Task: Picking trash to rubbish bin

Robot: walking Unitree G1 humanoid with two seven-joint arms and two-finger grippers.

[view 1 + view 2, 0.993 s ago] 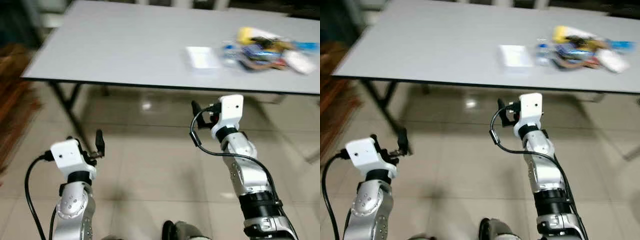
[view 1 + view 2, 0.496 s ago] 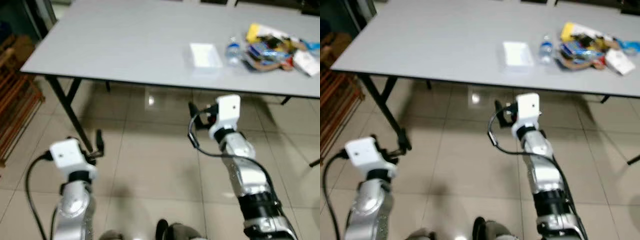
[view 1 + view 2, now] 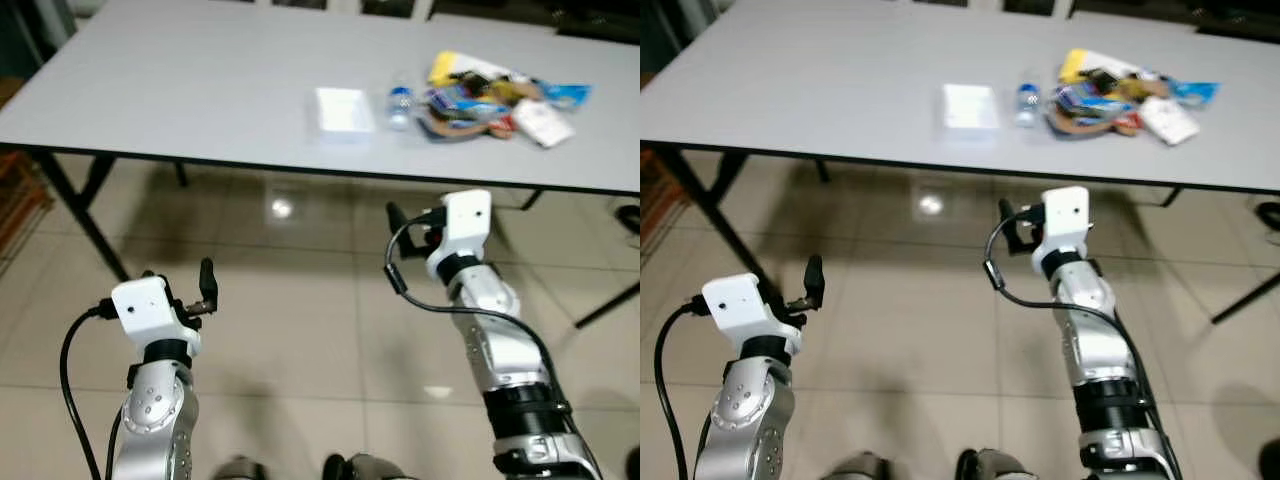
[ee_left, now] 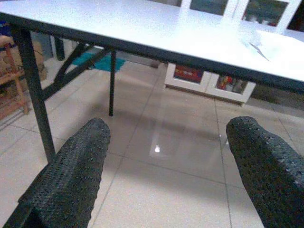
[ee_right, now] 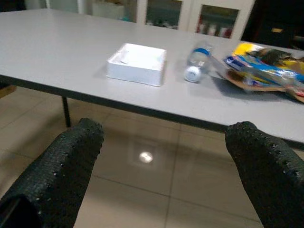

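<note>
The step in hand appears to be the approach: nothing is gripped yet, and no rubbish bin can be made out.

The grey table (image 3: pixel 180 90) stands ahead of and below both grippers, its near edge just beyond the right gripper (image 3: pixel 396 222). That gripper is raised above table height with its fingers spread wide and empty. The left gripper (image 3: pixel 207 285) sits lower and farther from the table, over the tiled floor (image 3: pixel 290 330); its fingers are likewise spread and hold nothing.

The trash lies on the table, beyond and below the right gripper:
- a pile of wrappers (image 3: pixel 495 95), farthest toward the right;
- a white tray (image 5: pixel 137 63), nearly straight ahead;
- a plastic bottle (image 5: pixel 195 62), lying just beside the tray.

The next move likely calls for stepping closer and moving the right gripper over the table edge.
</note>
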